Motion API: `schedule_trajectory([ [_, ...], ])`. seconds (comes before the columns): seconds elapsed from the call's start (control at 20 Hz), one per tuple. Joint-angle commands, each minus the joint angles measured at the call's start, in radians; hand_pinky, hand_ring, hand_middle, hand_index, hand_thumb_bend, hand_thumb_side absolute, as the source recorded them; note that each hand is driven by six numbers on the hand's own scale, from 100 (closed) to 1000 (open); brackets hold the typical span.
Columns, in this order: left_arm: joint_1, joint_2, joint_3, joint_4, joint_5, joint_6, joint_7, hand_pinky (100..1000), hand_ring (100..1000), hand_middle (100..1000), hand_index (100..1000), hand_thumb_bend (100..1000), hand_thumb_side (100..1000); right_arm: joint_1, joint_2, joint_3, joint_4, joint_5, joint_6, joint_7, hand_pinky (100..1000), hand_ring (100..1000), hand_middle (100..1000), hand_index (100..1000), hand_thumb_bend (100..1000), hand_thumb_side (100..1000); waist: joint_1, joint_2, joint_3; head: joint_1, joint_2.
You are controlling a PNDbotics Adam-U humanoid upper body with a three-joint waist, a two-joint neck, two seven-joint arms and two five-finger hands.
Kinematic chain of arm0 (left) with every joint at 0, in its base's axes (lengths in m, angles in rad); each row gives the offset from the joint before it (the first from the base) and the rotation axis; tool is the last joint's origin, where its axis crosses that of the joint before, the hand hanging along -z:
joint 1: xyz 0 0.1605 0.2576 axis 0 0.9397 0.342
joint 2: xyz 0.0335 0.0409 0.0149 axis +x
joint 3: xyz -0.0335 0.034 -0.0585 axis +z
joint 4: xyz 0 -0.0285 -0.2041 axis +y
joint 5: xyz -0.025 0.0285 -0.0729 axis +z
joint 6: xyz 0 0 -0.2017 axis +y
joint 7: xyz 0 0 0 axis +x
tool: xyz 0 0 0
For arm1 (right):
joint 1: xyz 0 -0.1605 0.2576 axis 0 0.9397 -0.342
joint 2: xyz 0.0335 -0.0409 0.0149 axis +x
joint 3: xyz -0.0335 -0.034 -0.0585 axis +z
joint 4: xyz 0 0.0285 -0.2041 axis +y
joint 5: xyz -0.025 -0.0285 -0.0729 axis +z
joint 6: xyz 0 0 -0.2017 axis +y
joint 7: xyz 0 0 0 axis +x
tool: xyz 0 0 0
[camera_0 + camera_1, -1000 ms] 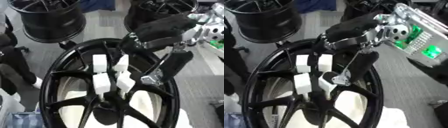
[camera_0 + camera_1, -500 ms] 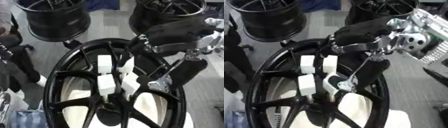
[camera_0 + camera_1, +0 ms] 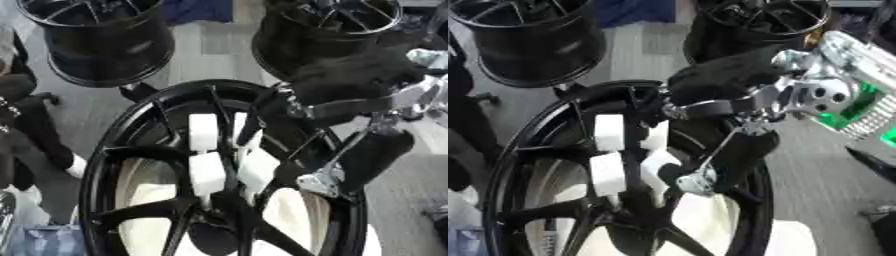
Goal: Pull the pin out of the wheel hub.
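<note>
Here, hand (image 3: 350, 95) over wheel hub (image 3: 214, 220).

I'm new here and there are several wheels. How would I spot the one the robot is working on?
Start from the two black wheels standing on the floor at the back. The big black wheel in front of them is it: the only one with white blocks among its spokes and the right hand over it.
</note>
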Motion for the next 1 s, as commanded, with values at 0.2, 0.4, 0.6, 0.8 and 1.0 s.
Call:
schedule_trajectory([
  [0.2,-0.015,0.021,0.007,-0.011,0.001,0.000,0.001,739,768,659,867,100,794,-0.003,-0.016,-0.011,0.001,0.043,0.013,0.005,884,843,787,872,100,424,0.008,-0.008,0.000,-0.019,0.009],
  [0.4,-0.020,0.019,0.006,-0.012,0.002,0.000,0.000,739,768,659,867,100,795,0.004,-0.009,-0.008,0.017,0.053,-0.002,0.011,883,847,795,872,101,425,0.010,0.001,0.002,-0.024,0.013],
  [0.6,-0.022,0.018,0.006,-0.012,0.004,0.000,0.000,739,768,659,866,100,796,0.012,-0.002,-0.005,0.038,0.058,-0.024,0.015,883,852,804,875,122,415,0.012,0.009,0.007,-0.028,0.022],
  [0.8,-0.024,0.016,0.006,-0.012,0.006,0.000,0.000,739,768,659,866,100,796,0.016,0.006,-0.004,0.052,0.063,-0.057,0.035,887,859,810,865,165,414,0.012,0.016,0.010,-0.029,0.027],
  [1.0,-0.026,0.014,0.005,-0.012,0.006,0.000,0.000,739,768,659,866,100,797,0.021,0.013,-0.003,0.071,0.070,-0.072,0.043,884,854,805,867,143,424,0.011,0.022,0.013,-0.029,0.027],
])
